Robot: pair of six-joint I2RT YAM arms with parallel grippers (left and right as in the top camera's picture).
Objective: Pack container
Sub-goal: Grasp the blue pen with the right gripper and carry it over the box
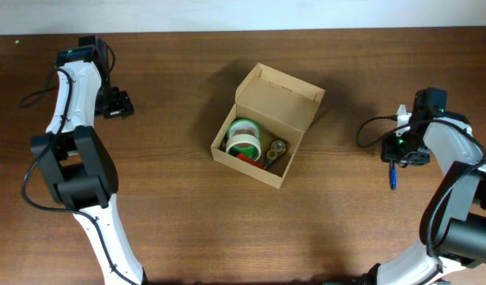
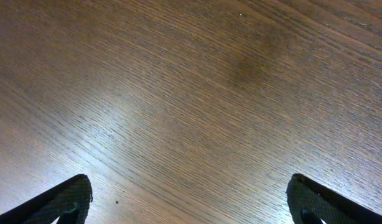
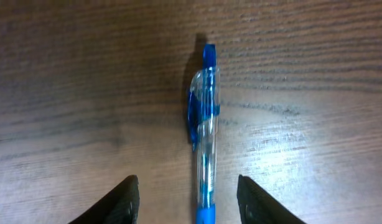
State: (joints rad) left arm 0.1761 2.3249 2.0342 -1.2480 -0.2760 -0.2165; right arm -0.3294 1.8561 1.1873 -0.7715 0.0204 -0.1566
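The tan cardboard container (image 1: 294, 99) stands open at the table's middle, its flap lid tilted back. Inside lie a green and white tape roll (image 1: 244, 136), something red under it, and a small brownish roll (image 1: 275, 150). A blue and clear pen (image 3: 203, 127) lies on the table at the right, also in the overhead view (image 1: 392, 176). My right gripper (image 3: 188, 199) is open, its fingers on either side of the pen's lower end, not touching it. My left gripper (image 2: 190, 199) is open and empty over bare wood at the far left (image 1: 116, 104).
The brown wooden table (image 1: 148, 206) carries only the box and the pen. Its far edge (image 1: 227, 32) meets a pale wall at the top. Both arms' bases stand at the near corners.
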